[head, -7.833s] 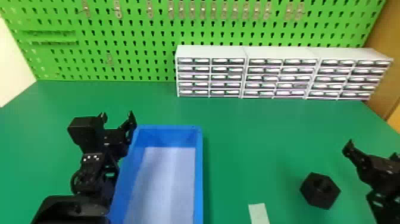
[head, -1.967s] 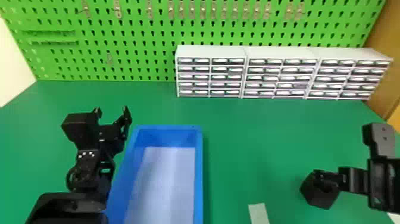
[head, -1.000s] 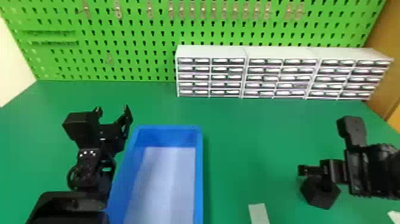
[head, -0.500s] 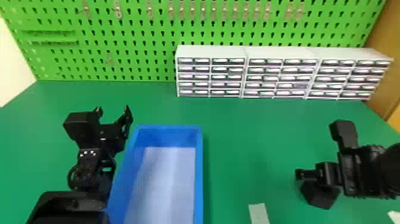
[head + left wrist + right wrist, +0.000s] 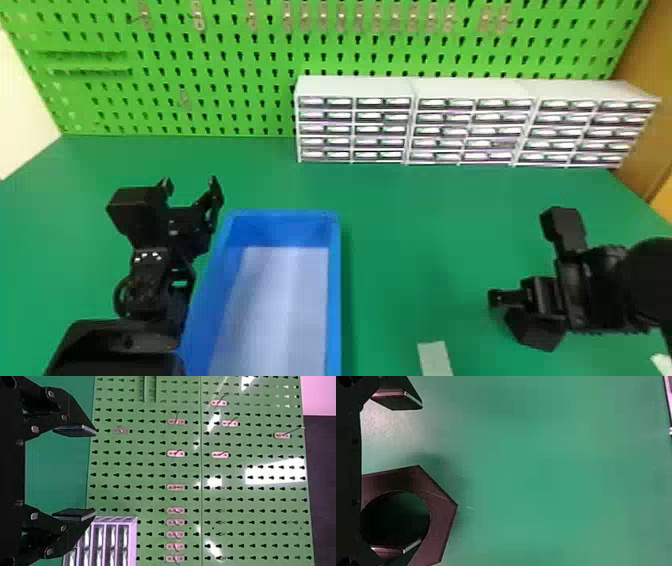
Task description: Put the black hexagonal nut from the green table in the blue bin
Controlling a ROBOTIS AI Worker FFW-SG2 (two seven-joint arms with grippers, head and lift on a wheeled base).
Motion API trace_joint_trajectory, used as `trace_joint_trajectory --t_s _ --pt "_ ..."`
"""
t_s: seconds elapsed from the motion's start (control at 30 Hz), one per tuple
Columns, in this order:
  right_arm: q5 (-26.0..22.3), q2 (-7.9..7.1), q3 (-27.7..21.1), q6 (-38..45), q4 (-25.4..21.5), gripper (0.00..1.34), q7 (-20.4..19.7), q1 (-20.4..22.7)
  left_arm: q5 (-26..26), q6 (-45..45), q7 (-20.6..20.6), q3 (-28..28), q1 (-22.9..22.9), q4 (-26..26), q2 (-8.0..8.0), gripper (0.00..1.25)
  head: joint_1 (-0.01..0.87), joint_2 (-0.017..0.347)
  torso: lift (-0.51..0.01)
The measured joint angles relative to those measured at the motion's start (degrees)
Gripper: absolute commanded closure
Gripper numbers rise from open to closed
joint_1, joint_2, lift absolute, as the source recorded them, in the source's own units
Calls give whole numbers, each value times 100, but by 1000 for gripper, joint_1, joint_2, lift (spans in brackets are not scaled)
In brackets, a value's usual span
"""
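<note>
In the head view, the black left gripper point(image 5: 192, 187) is just beside the left side of the blue rectangular bin point(image 5: 334, 290), its jaws wide apart. The black right gripper point(image 5: 525, 302) is at the black hexagonal nut point(image 5: 535, 334), partly hiding it. The nut lies on the green counter point(image 5: 400, 240), right of the bin and well apart from it. A pale flat strip point(image 5: 435, 357) lies between them. White drawer units point(image 5: 355, 87) stand in a row before a green perforated panel point(image 5: 225, 122).

In the left wrist view, the wide jaws face the panel and its hooks point(image 5: 176, 453).

In the right wrist view, the jaws stand wide: one outside the nut, the other showing in its round hole. I cannot tell whether they touch it.
</note>
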Motion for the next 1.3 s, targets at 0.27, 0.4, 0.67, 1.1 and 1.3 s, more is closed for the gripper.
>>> trace_joint_trajectory --t_s 0.27,0.4,0.67,1.1,1.3 --pt "40 24 61 -37 184 117 0 -35 0 -10 2 3 -6 0 0 527 657 57 -95" --pt "55 36 79 -90 276 119 0 -36 0 -16 1 4 -11 0 0 527 657 57 -95" --pt "59 48 107 -182 450 225 0 -35 0 -23 1 8 -23 0 0 527 657 57 -95" --pt "43 60 101 -184 616 983 0 -27 9 -27 1 -2 -21 6 0 527 657 57 -95" --pt "-66 -39 182 -198 629 1015 0 -37 9 -27 5 -26 -15 22 0 527 657 57 -95"
